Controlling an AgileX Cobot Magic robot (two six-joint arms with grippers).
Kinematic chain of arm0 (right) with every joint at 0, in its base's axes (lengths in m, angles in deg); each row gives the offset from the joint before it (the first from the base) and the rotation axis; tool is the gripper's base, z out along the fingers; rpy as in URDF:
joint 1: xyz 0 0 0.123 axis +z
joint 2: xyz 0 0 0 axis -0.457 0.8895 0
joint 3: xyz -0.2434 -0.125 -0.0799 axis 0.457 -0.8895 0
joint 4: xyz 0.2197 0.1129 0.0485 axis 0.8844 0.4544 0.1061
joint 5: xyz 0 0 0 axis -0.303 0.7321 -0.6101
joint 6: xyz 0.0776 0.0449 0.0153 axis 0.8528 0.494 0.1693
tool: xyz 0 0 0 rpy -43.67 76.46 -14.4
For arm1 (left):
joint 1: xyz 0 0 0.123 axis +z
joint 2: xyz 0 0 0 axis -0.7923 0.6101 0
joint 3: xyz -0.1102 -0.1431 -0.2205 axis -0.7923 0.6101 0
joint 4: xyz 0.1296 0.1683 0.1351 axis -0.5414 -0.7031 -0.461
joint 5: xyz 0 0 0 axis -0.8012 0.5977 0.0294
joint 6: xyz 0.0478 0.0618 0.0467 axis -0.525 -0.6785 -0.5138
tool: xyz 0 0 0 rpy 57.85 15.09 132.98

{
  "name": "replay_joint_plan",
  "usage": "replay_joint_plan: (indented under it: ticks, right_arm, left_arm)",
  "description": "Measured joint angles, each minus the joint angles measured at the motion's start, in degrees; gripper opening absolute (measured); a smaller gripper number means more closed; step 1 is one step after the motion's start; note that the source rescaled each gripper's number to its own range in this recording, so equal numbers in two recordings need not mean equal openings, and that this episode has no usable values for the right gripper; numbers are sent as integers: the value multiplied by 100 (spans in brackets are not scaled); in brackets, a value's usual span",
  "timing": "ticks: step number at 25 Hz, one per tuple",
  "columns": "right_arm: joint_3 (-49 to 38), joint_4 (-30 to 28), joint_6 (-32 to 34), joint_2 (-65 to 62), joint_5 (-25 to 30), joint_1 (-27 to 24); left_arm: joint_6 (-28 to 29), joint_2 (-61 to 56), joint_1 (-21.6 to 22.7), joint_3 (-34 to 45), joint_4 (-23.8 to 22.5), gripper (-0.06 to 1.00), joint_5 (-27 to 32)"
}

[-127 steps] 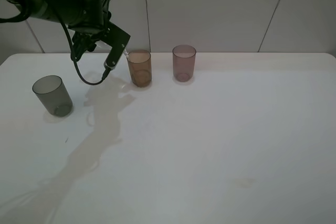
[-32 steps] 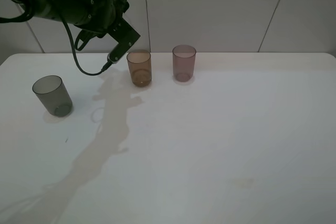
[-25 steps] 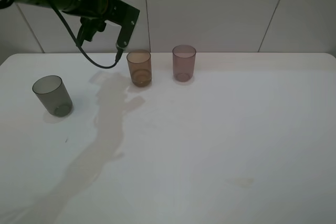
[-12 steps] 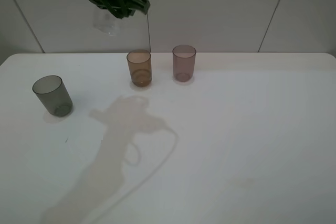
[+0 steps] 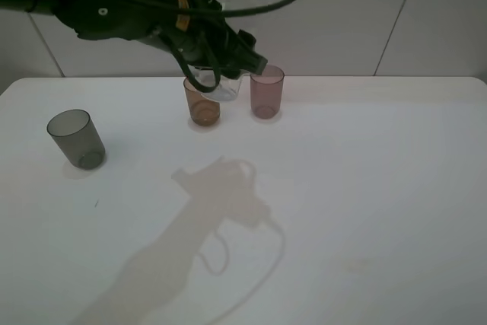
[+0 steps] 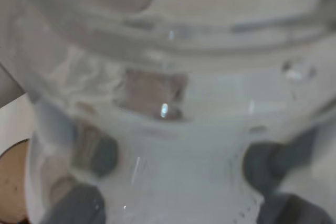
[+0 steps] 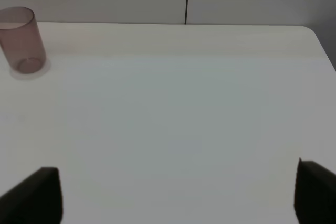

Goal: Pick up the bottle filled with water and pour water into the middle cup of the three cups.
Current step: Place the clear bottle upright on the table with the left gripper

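Bottle: the small clear colourless plastic bottle point(image 5: 221, 85) is held aloft in the left arm's jaws point(image 5: 228, 55), hanging just below them, above and between the amber cup and the pink cup; in the left wrist view its body point(image 6: 173, 129) fills the frame between the dark pads point(image 6: 262, 163).
Left jaws: closed on the bottle, one pad seen on each side of the clear wall.
Middle cup: the translucent amber-brown straight-sided plastic tumbler point(image 5: 202, 100) stands upright on the white worktop point(image 5: 342, 188), just below the jaws and slightly to their left side; a sliver of its rim point(image 6: 13, 182) is seen past the bottle.
Other cups: the mauve-pink translucent tumbler point(image 5: 266, 91) stands close on the opposite side of the jaws; the dark grey translucent tumbler point(image 5: 76, 138) stands well apart.
Step in hand: the pour is judged to be over, and the bottle is being carried away upright to be set down; the neck cannot be made out.
Doing it well: the bottle should be kept upright and set down gently, clear of the cups.
Risk: a squeezed thin wall may spurt water.
Right jaws point(image 7: 178, 203): held wide apart with nothing between them, well apart from the cups.
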Motion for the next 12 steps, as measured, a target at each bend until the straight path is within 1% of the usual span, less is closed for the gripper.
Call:
replay_joint_plan:
  ticks: [3,7,10,12]
  right_arm:
    - [0,0,0,0,0,0]
    - [0,0,0,0,0,0]
    - [0,0,0,0,0,0]
    - [0,0,0,0,0,0]
  left_arm:
    - [-361,100,0,533,7,1,-1056]
    - [-911,375,148,1115,27,1,-2536]
    - [-1076,710,302,1324,52,1,-3373]
    - [-1108,973,385,1368,52,1,-3740]
